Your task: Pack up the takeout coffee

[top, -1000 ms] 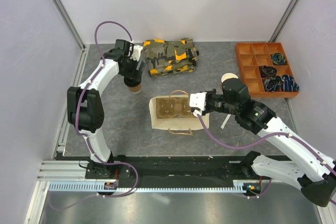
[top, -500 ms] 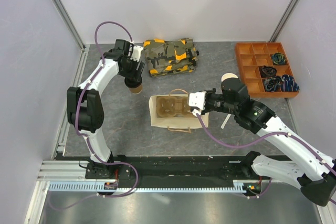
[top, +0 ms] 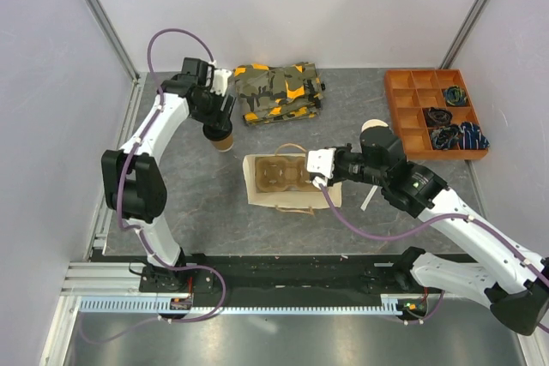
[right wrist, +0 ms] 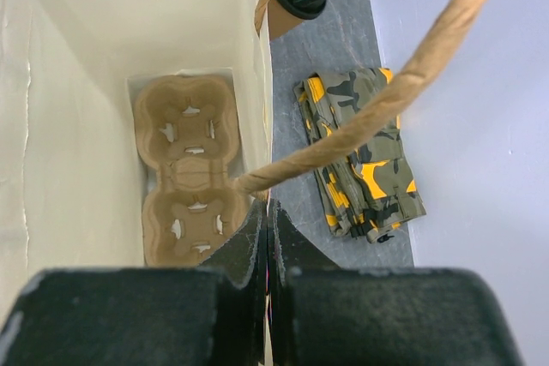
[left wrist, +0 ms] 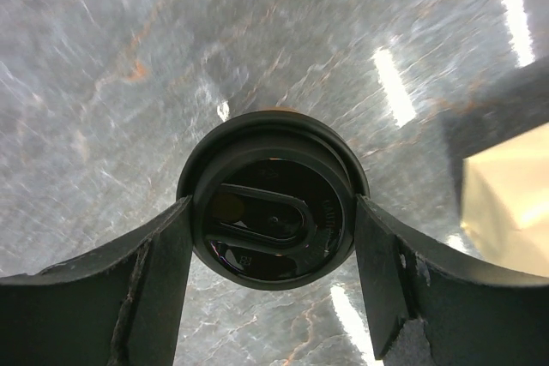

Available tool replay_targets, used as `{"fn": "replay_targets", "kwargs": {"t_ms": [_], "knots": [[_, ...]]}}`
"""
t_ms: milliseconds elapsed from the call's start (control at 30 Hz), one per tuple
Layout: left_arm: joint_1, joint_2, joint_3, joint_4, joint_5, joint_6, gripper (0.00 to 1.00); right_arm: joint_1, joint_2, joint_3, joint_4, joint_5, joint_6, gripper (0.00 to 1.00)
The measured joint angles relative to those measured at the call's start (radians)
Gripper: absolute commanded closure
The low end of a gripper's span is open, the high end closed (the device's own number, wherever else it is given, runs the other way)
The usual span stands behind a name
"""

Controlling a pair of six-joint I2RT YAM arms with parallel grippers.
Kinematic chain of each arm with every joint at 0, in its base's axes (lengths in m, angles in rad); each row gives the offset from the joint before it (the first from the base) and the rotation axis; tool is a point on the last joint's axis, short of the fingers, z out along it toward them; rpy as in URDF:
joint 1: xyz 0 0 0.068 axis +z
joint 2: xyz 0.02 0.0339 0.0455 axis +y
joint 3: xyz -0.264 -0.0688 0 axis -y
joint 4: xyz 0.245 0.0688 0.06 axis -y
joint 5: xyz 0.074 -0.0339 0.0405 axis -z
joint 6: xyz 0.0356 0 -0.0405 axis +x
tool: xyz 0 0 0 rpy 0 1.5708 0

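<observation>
Two steps remain, by our reading: lifting the cup higher and lowering it into the bag. On the grey table [top: 189, 203] we see the paper bag [top: 292, 201] open at the middle. The right gripper [right wrist: 267, 220] has its jaws pressed together on the bag's rim, beside the twine handle. A two-hole pulp carrier [top: 279, 176] lies empty inside. The takeout coffee [top: 223, 143], small and tan, is held just off the table, left of the bag and apart from it. The left gripper [top: 220, 129] clasps its glossy black lid [left wrist: 257, 237] from both sides.

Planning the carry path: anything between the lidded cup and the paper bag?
No. The top view shows only bare grey table between the lidded cup and the paper bag.
</observation>
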Motion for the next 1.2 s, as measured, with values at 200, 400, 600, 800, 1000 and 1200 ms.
{"fn": "replay_targets", "kwargs": {"t_ms": [200,400,600,800,1000,1200], "knots": [[0.0,-0.041,0.101,-0.051,0.05,-0.017,0.44,0.0,0.016,0.012,0.004,0.005,0.016,1.0],[0.0,-0.156,0.172,-0.128,0.101,-0.039,0.45,0.0,0.046,0.034,0.007,0.013,0.043,1.0],[0.0,-0.274,0.257,-0.22,0.128,-0.042,0.47,0.0,0.084,0.066,0.008,0.034,0.075,1.0],[-0.004,-0.401,0.296,-0.295,0.185,-0.023,0.47,0.0,0.122,0.107,-0.012,0.049,0.11,1.0],[-0.009,-0.531,0.316,-0.359,0.313,0.057,0.47,0.0,0.161,0.151,-0.04,0.051,0.147,1.0],[-0.018,-0.594,0.327,-0.379,0.443,0.126,0.47,0.0,0.193,0.201,-0.074,0.05,0.191,1.0]]}}
